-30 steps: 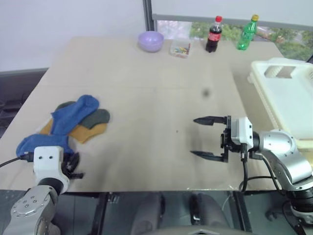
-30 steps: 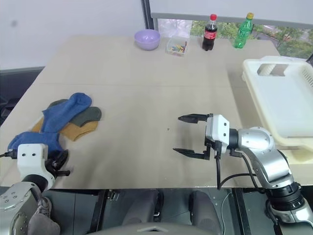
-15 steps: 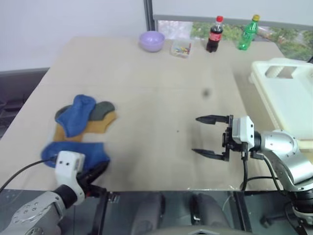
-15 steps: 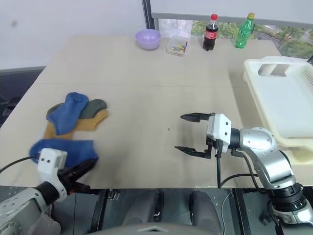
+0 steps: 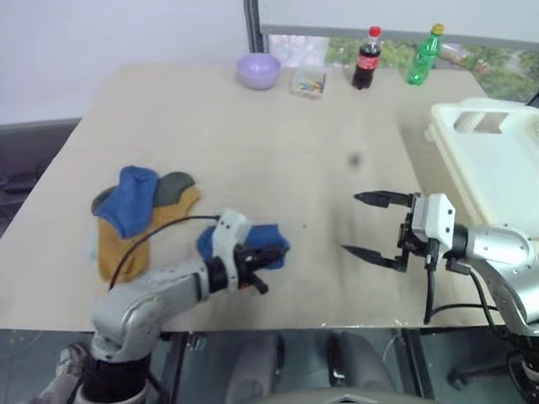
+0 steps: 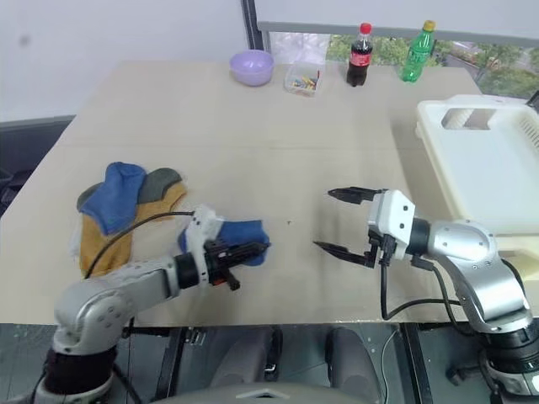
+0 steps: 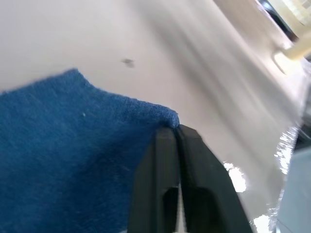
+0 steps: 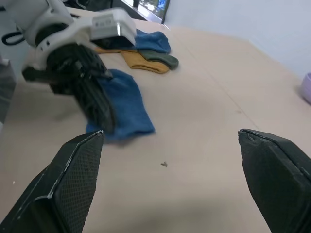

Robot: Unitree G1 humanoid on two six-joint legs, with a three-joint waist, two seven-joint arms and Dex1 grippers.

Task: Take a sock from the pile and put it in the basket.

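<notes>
My left hand (image 5: 268, 268) sits low over the near part of the worktop (image 5: 278, 151), its two black fingers (image 7: 167, 170) pressed together at the edge of a blue sock (image 5: 253, 241); whether they actually pinch the fabric I cannot tell. My right hand (image 5: 370, 225) hovers off to the right, fingers spread wide and holding nothing, pointed toward the sock. Just beyond on the left lies the pile (image 5: 139, 210) of blue, grey-green and mustard socks. The basket (image 5: 493, 164) stands at the right edge. At the far edge are a lilac bowl (image 5: 258, 70), a small clear box (image 5: 310, 82) and two bottles (image 5: 365, 57)
</notes>
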